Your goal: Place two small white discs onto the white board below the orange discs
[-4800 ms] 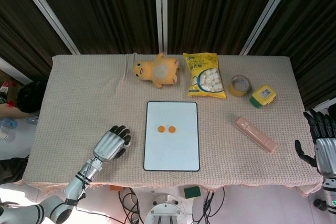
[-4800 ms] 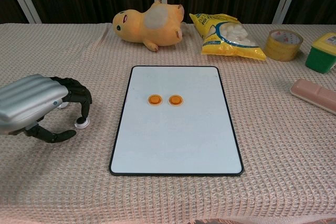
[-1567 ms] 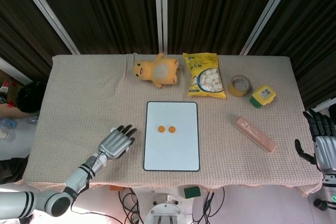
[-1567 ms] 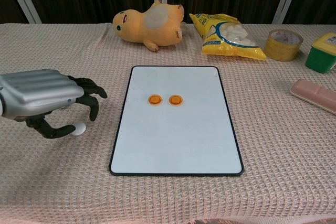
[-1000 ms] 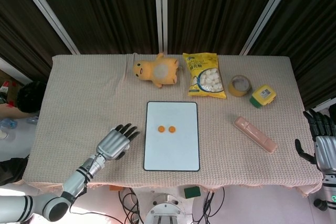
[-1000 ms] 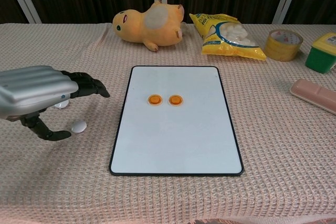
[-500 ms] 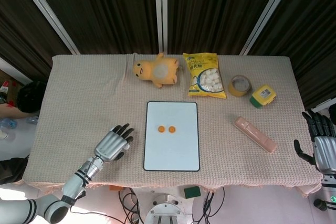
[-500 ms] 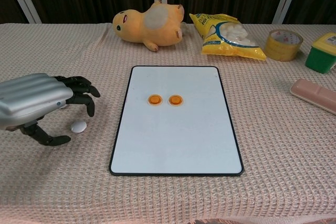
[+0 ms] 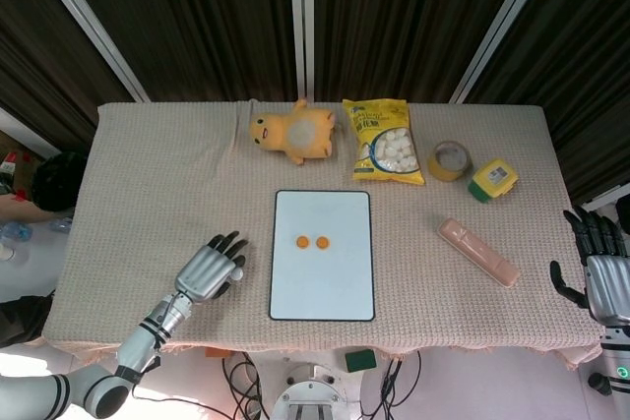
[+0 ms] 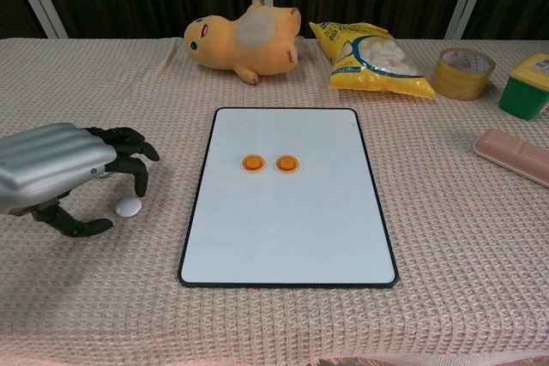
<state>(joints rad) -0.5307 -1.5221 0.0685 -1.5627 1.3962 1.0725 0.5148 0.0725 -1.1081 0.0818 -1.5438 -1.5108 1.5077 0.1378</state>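
A white board (image 10: 287,229) with a black rim lies mid-table, also in the head view (image 9: 322,287). Two orange discs (image 10: 253,162) (image 10: 286,162) sit side by side on its upper half. One small white disc (image 10: 129,206) lies on the cloth left of the board. My left hand (image 10: 60,173) hovers over it, fingers (image 10: 137,176) curled down just above and behind the disc, thumb (image 10: 73,227) in front; nothing is held. A second white disc is hidden, if it is there. My right hand (image 9: 602,277) hangs by the table's right edge, fingers spread, holding nothing.
Along the far side lie a yellow plush toy (image 10: 244,40), a yellow snack bag (image 10: 369,57), a tape roll (image 10: 466,73) and a green box (image 10: 527,85). A pink case (image 10: 513,154) lies right of the board.
Over the last second my left hand's fingers have stayed curled down toward the white disc, which stays on the cloth. The right hand has barely moved.
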